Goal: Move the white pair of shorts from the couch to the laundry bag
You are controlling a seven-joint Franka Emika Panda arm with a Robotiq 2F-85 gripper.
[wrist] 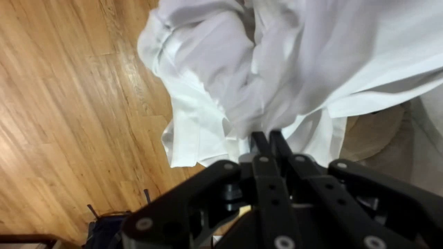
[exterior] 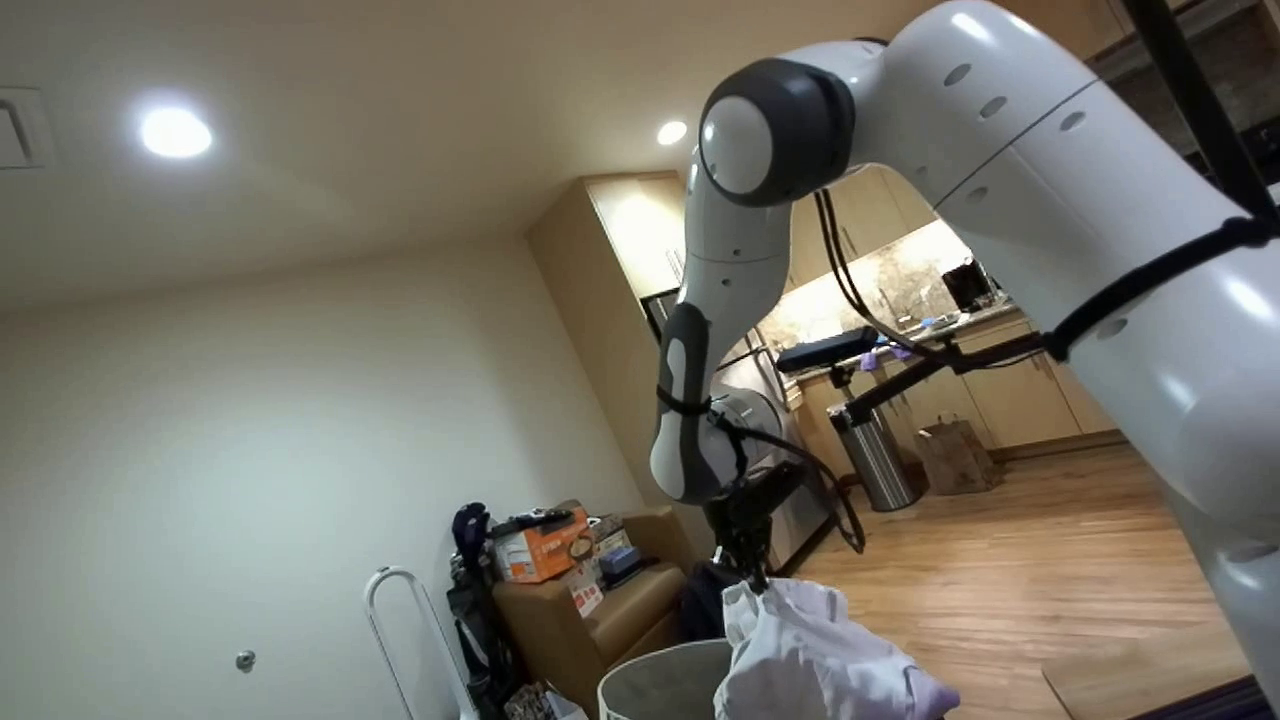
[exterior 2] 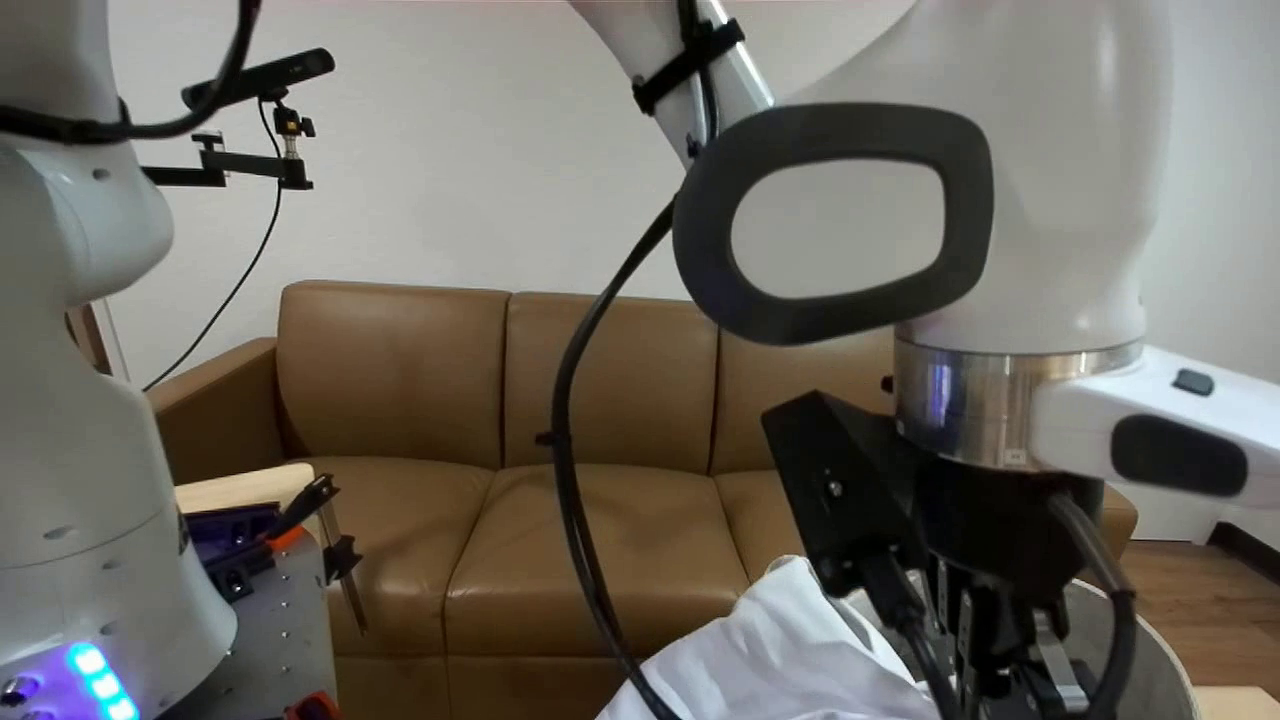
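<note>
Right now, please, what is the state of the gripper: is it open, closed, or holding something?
Gripper: closed, holding the white pair of shorts in a bunched pinch.

White arm [exterior: 1000, 140] arched overhead, wrist [exterior 2: 1005, 405] pointing down, jaws pinched together.

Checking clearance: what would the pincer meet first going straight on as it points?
The white shorts held in the pincer; past them, probably floor or the laundry bag, though they hide which.
</note>
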